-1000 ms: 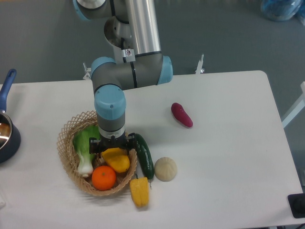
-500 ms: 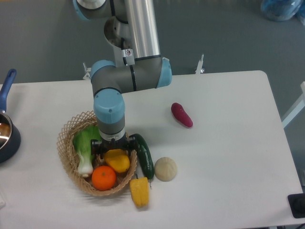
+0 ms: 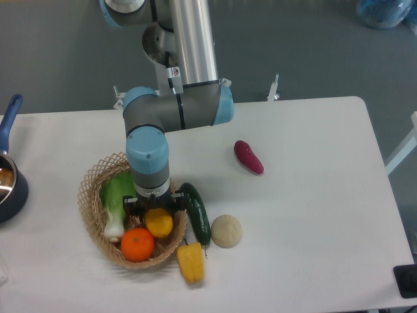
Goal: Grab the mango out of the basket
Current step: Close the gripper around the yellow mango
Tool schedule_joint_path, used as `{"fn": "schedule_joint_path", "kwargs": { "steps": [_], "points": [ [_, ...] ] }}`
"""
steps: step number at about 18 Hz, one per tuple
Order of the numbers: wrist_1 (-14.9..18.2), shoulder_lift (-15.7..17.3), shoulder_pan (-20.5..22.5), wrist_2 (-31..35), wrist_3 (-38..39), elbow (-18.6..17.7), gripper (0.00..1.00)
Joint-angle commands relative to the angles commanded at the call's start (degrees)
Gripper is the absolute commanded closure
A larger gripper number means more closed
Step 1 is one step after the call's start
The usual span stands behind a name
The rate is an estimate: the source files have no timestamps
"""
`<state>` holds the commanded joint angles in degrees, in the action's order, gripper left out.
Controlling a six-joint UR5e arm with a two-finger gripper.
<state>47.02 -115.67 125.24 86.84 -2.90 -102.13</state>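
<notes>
Mango (image 3: 159, 223) sits inside the basket (image 3: 91, 189), at its right side, directly under the pincer (image 3: 154, 210). The pincer points straight down over the fruit, with its dark fingers (image 3: 133, 204) reaching down on either side of the mango's upper end; the wrist hides the contact, so I cannot tell whether the fingers are clenched on the fruit or merely straddling it. Only the lower, rounded part of the mango shows below the pincer body.

Taking the basket as the landmark: the orange (image 3: 138, 244) lies in the front part of the basket, touching or just beside the mango's lower left. A green leafy vegetable with a white stalk (image 3: 117, 199) fills the basket's left half, just left of the pincer. A dark green cucumber (image 3: 196, 212) lies just outside the basket's right rim. A yellow bell pepper (image 3: 189, 262) rests on the table (image 3: 313, 248) against the basket's front right edge. A pale round ball-like item (image 3: 226, 231) lies to the right of the basket, past the cucumber. A purple-red sweet potato (image 3: 249, 157) lies well apart, up and to the right. A dark pot with a blue handle (image 3: 9, 163) stands far left of the basket at the table's edge.
</notes>
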Motion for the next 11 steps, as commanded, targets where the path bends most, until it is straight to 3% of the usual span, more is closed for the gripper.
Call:
{"fn": "schedule_joint_path", "kwargs": {
  "steps": [6, 11],
  "points": [
    [0.35, 3.25, 0.0, -0.09, -1.84, 0.53, 0.6],
    [0.18, 9.39, 0.09, 0.0, -10.62, 0.7, 0.6]
  ]
}}
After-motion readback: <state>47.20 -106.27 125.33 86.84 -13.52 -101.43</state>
